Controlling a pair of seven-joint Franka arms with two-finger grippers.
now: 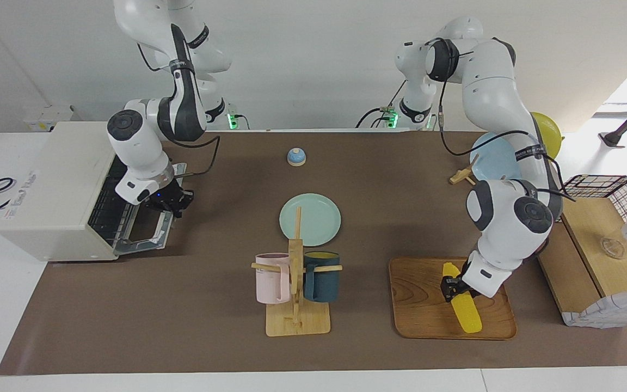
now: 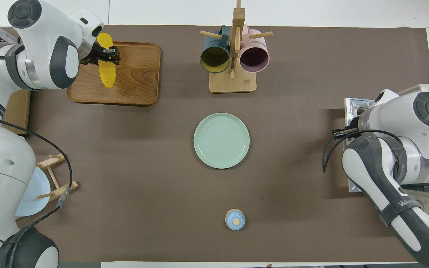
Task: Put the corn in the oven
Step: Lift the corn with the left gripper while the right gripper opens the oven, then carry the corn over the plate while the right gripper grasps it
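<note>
Both views are bright and evenly lit, sharp throughout. Daylight glares at the window corner by the left arm's end in the facing view. Soft shadows fall on the brown mat (image 1: pixel 210 305) beneath the arms and mug rack (image 2: pixel 233 56).

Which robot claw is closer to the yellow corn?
Left. The left claw is shut on the corn over the tray; the right claw is at the oven door.
</note>
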